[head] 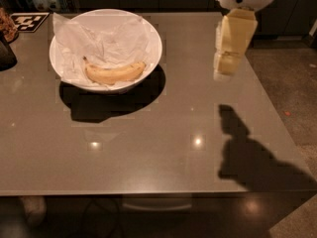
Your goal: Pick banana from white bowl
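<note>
The banana (pixel 115 72), yellow and curved with a dark stem tip at its left end, lies in the white bowl (pixel 148 31), which is lined with crumpled white paper and stands at the table's back left. My gripper (pixel 228 66) hangs from the white arm at the upper right, above the table's right side, well to the right of the bowl and apart from it. It holds nothing.
The grey table (pixel 148 148) reaches to a front edge at the bottom and a right edge by the floor. A black-and-white marker card (pixel 29 21) and a dark object (pixel 6 53) sit at the far left. The arm's shadow (pixel 247 152) falls at the right.
</note>
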Robot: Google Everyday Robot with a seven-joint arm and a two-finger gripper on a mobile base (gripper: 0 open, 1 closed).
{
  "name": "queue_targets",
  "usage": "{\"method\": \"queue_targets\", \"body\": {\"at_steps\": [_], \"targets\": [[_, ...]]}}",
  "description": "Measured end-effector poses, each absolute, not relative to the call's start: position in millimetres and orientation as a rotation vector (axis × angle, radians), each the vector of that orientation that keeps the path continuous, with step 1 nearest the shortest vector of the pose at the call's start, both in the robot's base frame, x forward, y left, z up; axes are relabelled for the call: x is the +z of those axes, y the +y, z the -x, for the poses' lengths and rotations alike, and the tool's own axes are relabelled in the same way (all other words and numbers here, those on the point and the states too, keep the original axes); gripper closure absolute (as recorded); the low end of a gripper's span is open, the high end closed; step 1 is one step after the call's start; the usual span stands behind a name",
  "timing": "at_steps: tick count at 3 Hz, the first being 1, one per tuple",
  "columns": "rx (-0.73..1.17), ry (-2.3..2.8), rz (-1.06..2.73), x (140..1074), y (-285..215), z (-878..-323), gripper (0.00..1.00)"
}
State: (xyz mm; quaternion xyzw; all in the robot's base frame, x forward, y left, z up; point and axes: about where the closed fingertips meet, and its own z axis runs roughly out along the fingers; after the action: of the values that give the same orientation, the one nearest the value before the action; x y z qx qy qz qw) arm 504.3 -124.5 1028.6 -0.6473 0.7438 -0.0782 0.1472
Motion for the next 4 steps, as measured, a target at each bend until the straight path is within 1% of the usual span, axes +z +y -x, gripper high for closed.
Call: {"method": "queue_targets", "body": {"at_steps": [2,4], "targets": [[-0.216,2.045,1.840,1040,-101,-521,0.00],[-0.169,1.973,1.864,1054,-51,-575,0.00]]}}
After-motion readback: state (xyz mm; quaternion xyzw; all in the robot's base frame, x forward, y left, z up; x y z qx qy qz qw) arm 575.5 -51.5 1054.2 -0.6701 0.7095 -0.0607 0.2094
